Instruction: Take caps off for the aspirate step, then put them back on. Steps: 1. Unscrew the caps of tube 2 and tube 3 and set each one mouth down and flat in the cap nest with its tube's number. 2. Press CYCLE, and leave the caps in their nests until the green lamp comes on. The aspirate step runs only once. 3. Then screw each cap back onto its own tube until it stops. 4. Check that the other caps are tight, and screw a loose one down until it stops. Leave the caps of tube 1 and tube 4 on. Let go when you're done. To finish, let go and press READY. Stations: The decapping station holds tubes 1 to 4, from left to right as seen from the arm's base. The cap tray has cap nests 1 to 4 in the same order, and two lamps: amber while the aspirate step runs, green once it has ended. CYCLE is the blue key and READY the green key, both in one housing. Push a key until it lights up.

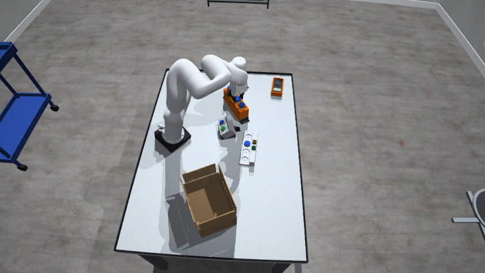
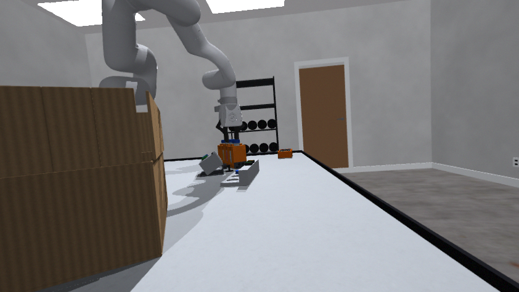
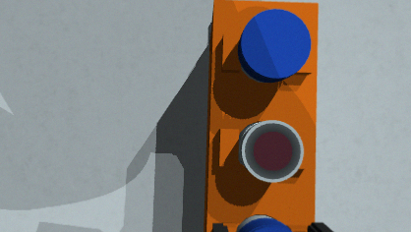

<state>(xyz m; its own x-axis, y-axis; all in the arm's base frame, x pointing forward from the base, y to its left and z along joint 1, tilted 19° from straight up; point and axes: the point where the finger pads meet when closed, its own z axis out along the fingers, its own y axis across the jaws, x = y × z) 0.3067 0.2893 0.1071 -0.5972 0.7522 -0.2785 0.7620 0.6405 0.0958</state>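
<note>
The gripper (image 2: pixel 229 139) sits over the orange tube block (image 3: pixel 263 123) at lower right of the wrist view, fingers loosened around a blue cap (image 3: pixel 261 225).

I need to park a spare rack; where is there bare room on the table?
Free: the strip between cardboard box and table's door-side edge; also between cap tray and orange meter. Crowded: decapping station, key housing.

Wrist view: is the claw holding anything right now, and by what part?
Nothing is held. The claw straddles a blue tube cap on the orange decapping station, but its fingers are not clamped on the cap's sides.
</note>
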